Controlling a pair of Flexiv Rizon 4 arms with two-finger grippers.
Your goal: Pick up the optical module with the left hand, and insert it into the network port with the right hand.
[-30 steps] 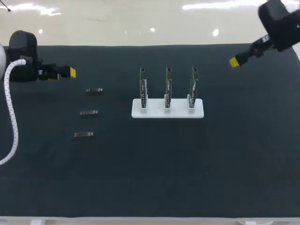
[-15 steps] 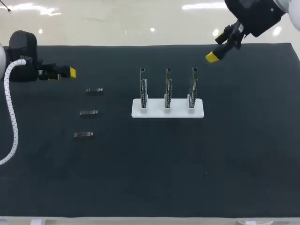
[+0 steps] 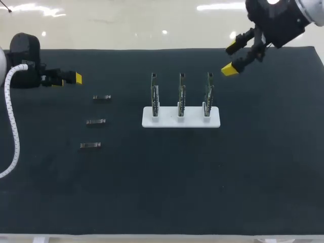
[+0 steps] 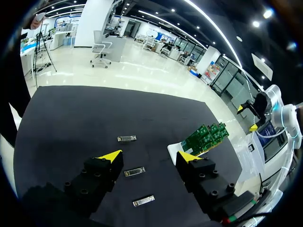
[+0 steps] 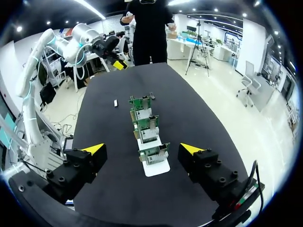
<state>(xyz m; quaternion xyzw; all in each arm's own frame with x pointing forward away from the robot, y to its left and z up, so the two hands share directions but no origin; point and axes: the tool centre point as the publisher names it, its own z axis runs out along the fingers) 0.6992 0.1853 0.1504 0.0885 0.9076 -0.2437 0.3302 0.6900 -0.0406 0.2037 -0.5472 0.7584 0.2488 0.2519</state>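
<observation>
The left gripper (image 3: 68,79) hangs over the far left of the black table (image 3: 162,192), its yellow-tipped fingers spread wide with nothing between them, as the left wrist view (image 4: 149,156) makes plain. Just to its right three optical modules lie flat on the mat in a slanting column, apart from one another: the far module (image 3: 102,97), the middle module (image 3: 95,121) and the near module (image 3: 90,145). None is lifted, so the task appears to be at its first step, the pickup, with the grasp not yet made. The next move calls for the left arm to settle on one module, most likely the far one nearest its fingers, come down over it and close across its narrow sides. Mid-table stands the white stand (image 3: 180,117) with three upright circuit boards (image 3: 181,93); their ports are too small to make out. Above the stand's right end hovers the right gripper (image 3: 231,58), also agape and empty, seemingly placed to receive the module
</observation>
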